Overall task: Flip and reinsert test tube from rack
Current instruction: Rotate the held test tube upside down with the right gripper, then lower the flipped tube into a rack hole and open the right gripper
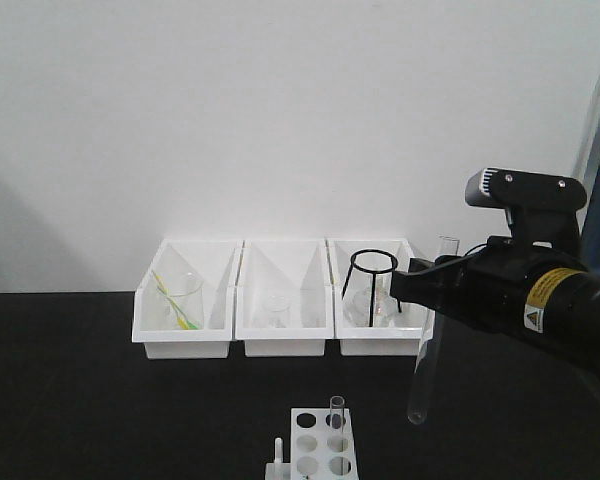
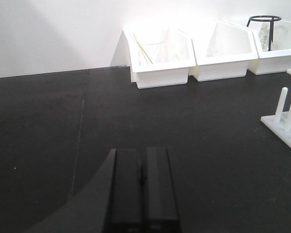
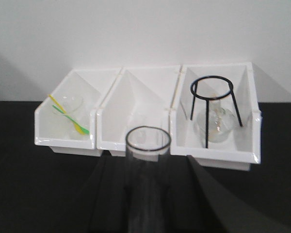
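Test tube (image 1: 421, 375) held by right claw (image 1: 427, 288), mid-air; rack (image 1: 318, 446) apart, lower left

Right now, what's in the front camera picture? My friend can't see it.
The right gripper holds a glass test tube nearly upright, open end up, over the black table. Nearby stands a small white rack with a second tube in it; three white bins sit behind.
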You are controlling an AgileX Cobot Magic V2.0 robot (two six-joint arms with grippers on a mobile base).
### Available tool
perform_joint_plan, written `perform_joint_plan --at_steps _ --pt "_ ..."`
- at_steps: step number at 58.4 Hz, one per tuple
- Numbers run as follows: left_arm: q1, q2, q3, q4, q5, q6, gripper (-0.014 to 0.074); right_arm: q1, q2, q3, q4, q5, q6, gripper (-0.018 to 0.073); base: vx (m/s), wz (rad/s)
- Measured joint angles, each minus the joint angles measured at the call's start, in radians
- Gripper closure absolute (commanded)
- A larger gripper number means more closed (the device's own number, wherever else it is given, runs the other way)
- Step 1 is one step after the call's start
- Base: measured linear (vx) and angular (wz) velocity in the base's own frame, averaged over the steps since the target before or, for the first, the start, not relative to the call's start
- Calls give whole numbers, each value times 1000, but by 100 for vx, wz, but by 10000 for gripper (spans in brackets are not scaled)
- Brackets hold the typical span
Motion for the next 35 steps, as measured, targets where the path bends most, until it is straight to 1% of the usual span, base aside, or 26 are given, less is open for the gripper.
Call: perform_joint_plan --at_steps 3,6,9,11,13,17,19,22,25,31,35 --pt "0 0 0 0 0 0 602 -2 -4 55 0 -122 -12 570 0 0" --pt "0 0 0 0 0 0 602 -5 -6 125 -1 -280 -23 570 0 0" --pt "0 0 0 0 0 0 602 -13 -4 213 -5 -470 -56 570 0 0" --pt "0 0 0 0 0 0 602 -17 0 255 -7 -557 -85 570 0 0" --pt "0 0 0 0 0 0 602 -19 12 310 -7 -674 -142 570 0 0" --pt "0 0 0 0 0 0 602 -23 45 368 -9 -815 -242 570 0 0" --pt "0 0 0 0 0 0 602 -23 81 390 -21 -898 -313 570 0 0" --pt "0 0 0 0 0 0 602 -23 118 402 -55 -953 -356 570 0 0" --pt "0 0 0 0 0 0 602 -23 154 405 -100 -997 -362 570 0 0" --pt "0 0 0 0 0 0 602 -23 196 406 -174 -1063 -299 570 0 0" --pt "0 0 0 0 0 0 602 -23 203 406 -206 -1084 -265 570 0 0"
